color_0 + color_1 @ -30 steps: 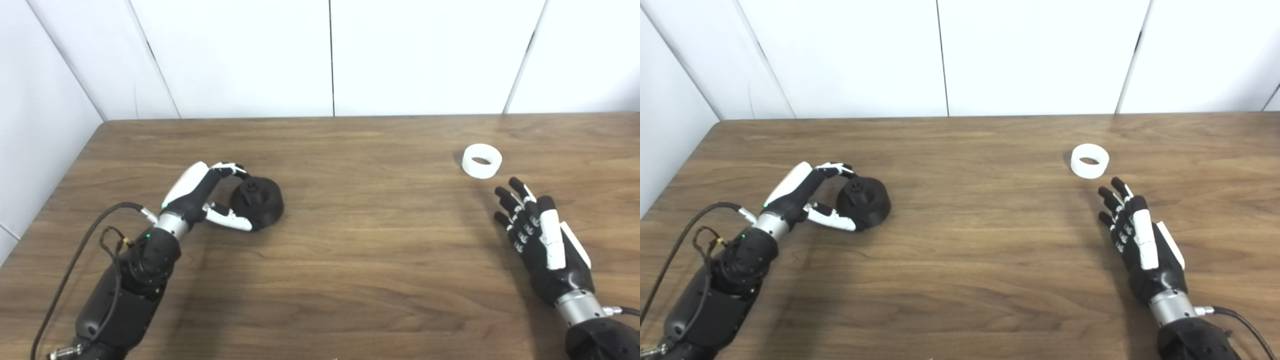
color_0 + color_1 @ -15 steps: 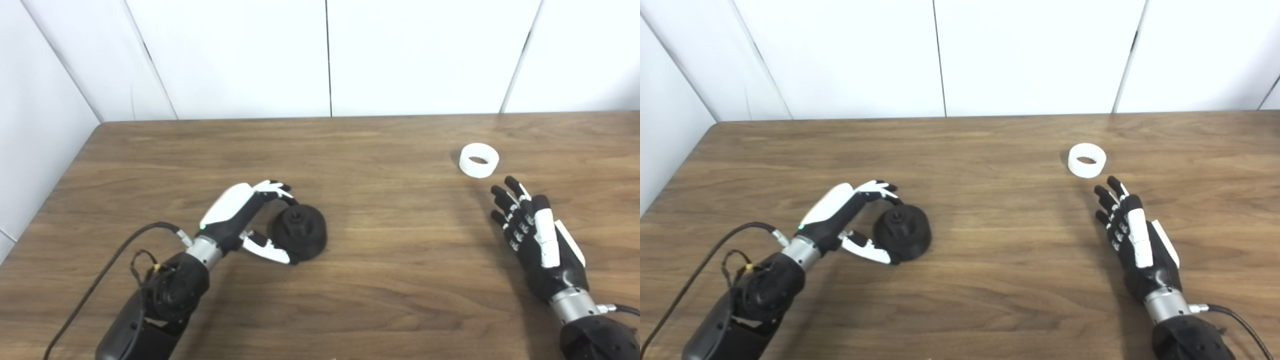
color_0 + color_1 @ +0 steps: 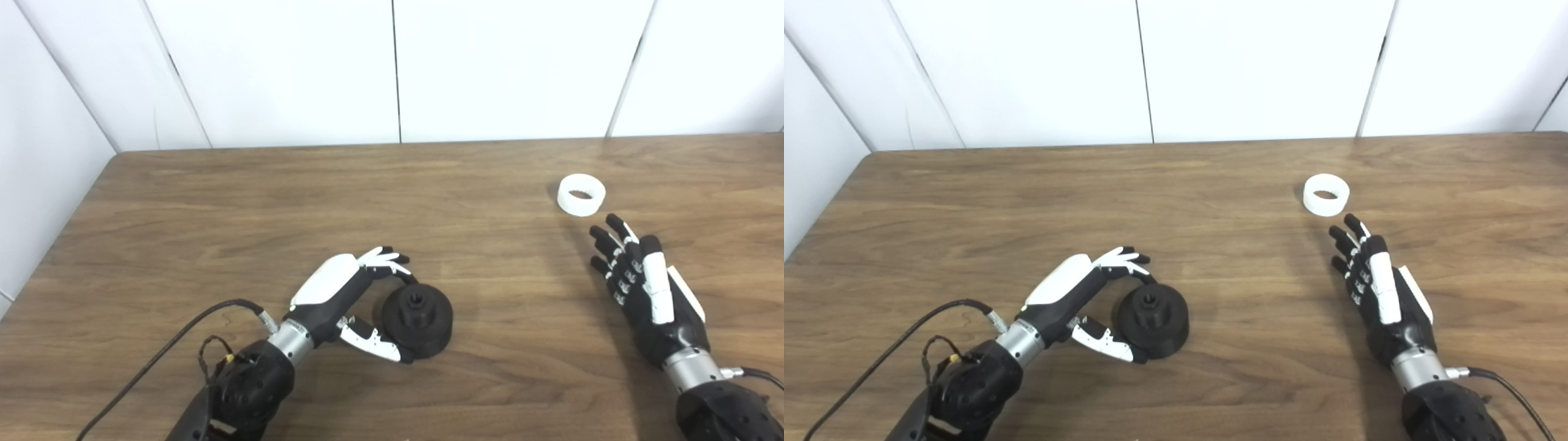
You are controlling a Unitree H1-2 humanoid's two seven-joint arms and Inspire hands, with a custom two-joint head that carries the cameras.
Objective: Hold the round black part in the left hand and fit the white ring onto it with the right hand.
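Left eye view: I see the round black part [image 3: 417, 317] near the counter's [image 3: 245, 202] front, left of centre.
Left hand [image 3: 349, 300]: grasping the part, thumb and fingers on its rim.
White ring [image 3: 581, 194]: lying flat far right; looks light, rigid; I'd pinch its wall.
Right hand [image 3: 643, 288]: released, fingers spread, just short of the ring.
Obstructions: none I see.

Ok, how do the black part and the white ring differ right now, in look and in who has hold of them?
The round black part is dark, wider and domed, with a small hub on top; the white ring is pale, smaller and open through its middle. The left hand has its fingers and thumb closed around the black part, while the white ring lies free, just beyond the open right hand. Both sit on the wooden table.
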